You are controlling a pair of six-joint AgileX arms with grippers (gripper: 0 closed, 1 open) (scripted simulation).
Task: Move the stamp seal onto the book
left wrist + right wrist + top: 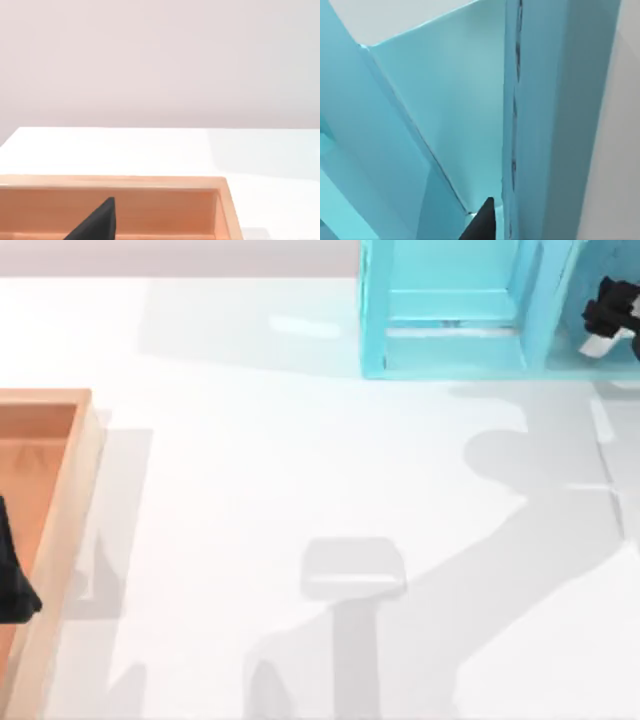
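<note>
Overhead, the white table [300, 470] is mostly bare, crossed by soft grey shadows of the two arms. At its left edge sits a wooden tray [70, 500] with a tan rim and an orange-brown floor; the left gripper [12, 580] shows as a dark shape over the tray's inside, at the very edge of the top view. From the left wrist view, one dark fingertip [97, 222] hangs above the tray's floor, near its far wall [110, 182] (whether those fingers stand apart or together I cannot tell).

At the top right stands a light cyan shelf unit [450, 310], open-faced, with upright dividers. The right gripper [610, 315] is a black-and-white shape at the shelf unit's right compartment, close to the top view's right edge. The right wrist view looks along cyan panels [445, 100] meeting at an inside corner, with one dark fingertip [482, 222] near that corner; its fingers' state cannot be told either.

Neither the stamp seal nor the book can be placed from these views.
</note>
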